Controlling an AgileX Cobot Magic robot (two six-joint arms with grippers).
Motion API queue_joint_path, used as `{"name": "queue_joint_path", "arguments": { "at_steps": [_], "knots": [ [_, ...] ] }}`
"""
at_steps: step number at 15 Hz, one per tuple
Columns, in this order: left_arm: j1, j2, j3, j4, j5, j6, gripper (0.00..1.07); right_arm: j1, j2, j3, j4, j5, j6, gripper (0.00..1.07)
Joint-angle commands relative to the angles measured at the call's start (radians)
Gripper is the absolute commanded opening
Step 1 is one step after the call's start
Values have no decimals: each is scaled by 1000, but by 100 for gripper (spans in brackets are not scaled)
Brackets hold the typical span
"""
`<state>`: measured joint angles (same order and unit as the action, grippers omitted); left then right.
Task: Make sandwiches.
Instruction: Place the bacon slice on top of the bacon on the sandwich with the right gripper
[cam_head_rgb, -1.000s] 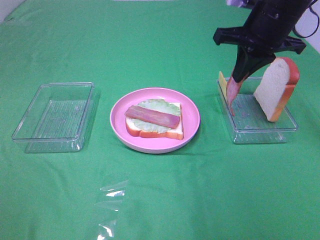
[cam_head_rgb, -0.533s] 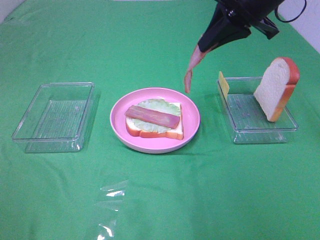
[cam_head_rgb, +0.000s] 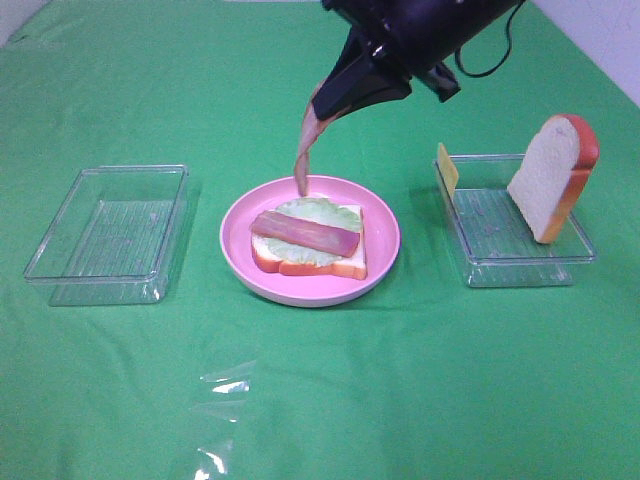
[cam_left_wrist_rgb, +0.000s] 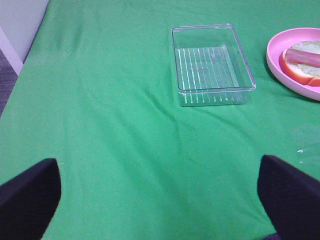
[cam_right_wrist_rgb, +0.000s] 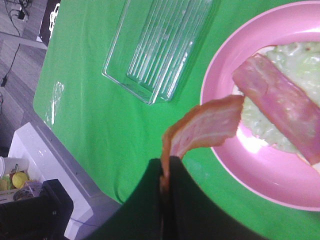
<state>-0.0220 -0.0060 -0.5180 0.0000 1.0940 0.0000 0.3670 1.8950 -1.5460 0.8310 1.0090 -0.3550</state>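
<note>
Bacon strip (cam_head_rgb: 306, 150), second piece: clamped by one end in the right tool (cam_head_rgb: 338, 98), hanging limp over the far rim of the pink plate (cam_head_rgb: 385, 250) at mid-worktop (cam_head_rgb: 320, 380). Sandwich (cam_head_rgb: 310, 245) on that plate: bread (cam_head_rgb: 300, 268), lettuce (cam_head_rgb: 325, 212), one laid strip (cam_head_rgb: 305, 235). Left tool (cam_left_wrist_rgb: 160, 200): jaws wide apart, holding nothing. Risks: dangling strip swings or folds on release, landing on the rim or doubled over the laid strip; end-grip may slip early.

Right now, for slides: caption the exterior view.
Right tool dangles a pink bacon strip above the round pink plate holding the unfinished sandwich.
</note>
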Motion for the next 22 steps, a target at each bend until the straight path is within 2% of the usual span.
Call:
{"name": "queue_joint_path", "arguments": {
  "at_steps": [1,4,7,9,10,15,22],
  "knots": [
    [-4,-17,2,0,-17,-10,101,68,62,-20,25,-38,-43,0],
    [-4,-17,2,0,-17,-10,101,132,149,-72,26,-74,-66,0],
    [-4,-17,2,0,-17,-10,101,144,242,-145,3,-80,-65,0],
    [-4,-17,2,0,-17,-10,101,145,279,-175,-79,-81,-47,0],
    [-4,-17,2,0,-17,-10,101,145,288,-175,-199,-92,0,0],
    [-4,-17,2,0,-17,-10,101,144,288,-175,-476,-121,122,0],
    [-4,-17,2,0,-17,-10,101,144,288,-175,-594,-155,154,0]
  ]
}}
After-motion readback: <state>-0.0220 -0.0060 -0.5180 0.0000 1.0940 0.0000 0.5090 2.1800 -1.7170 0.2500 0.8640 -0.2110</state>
